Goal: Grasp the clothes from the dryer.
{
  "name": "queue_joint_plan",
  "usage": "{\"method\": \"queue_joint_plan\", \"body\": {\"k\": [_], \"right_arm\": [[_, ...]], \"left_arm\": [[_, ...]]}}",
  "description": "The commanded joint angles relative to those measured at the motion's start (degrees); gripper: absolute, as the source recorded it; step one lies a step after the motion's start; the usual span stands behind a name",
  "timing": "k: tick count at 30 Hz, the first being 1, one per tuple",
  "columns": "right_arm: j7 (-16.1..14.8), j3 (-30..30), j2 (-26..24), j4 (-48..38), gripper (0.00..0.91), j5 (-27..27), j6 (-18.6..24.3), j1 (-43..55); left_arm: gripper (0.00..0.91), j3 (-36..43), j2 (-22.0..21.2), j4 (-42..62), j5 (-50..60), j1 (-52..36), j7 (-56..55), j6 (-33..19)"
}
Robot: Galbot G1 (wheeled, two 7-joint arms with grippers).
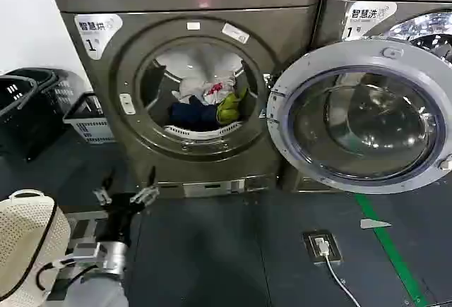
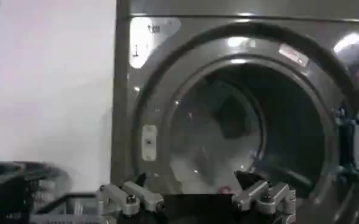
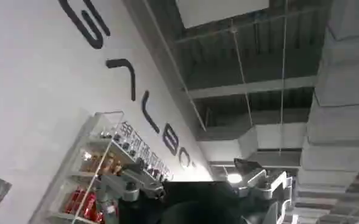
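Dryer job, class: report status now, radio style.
Left gripper open, low before the dryer. Right gripper open, aimed at ceiling. Clothes in drum, untouched. Door swung open, path clear.

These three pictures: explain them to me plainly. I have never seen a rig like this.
A two-armed robot faces a dryer whose door is swung open. The head view looks down from its head. Inside the drum lie the clothes: white, navy, yellow-green. The left gripper, open and holding nothing, points at the porthole from low in front. The left wrist view is that arm's own camera, seeing its fingers and the drum ahead. The right wrist view aims up at a wall and ceiling; the right gripper is open and empty. Baskets stand on the floor to the left.
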Motion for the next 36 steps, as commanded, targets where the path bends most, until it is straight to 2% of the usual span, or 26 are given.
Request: {"method": "queue_joint_plan", "body": {"k": [1, 2, 6, 12, 34, 36], "right_arm": [[-1.8, 0.2, 0.1, 0.1, 0.907, 1.0, -0.3, -0.4], [-2.5, 0.1, 0.2, 0.1, 0.907, 1.0, -0.1, -0.4], [-1.8, 0.5, -0.3, 0.0, 0.907, 1.4, 0.3, -0.4], [-2.8, 0.9, 0.1, -0.2, 0.907, 2.0, 0.8, -0.4], [-2.9, 0.5, 0.0, -0.1, 0.907, 3.1, 2.2, -0.3], [-3.6, 0.6, 0.1, -0.1, 0.907, 3.1, 2.8, -0.5]], "left_arm": [[0.907, 2.8, 0.7, -0.2, -0.5, -0.5, -1.2, 2.6], [0.907, 2.8, 0.7, -0.1, -0.5, -0.7, -1.2, 2.5], [0.907, 2.8, 0.4, -0.1, -0.1, -1.0, -1.0, 2.2], [0.907, 3.3, 0.1, 0.6, 0.0, -2.2, -0.6, 2.2], [0.907, 3.2, -0.6, 1.2, 1.3, -2.5, -0.4, 1.7], [0.907, 3.2, -0.6, 1.3, 1.7, -2.6, -0.5, 1.4]]}}
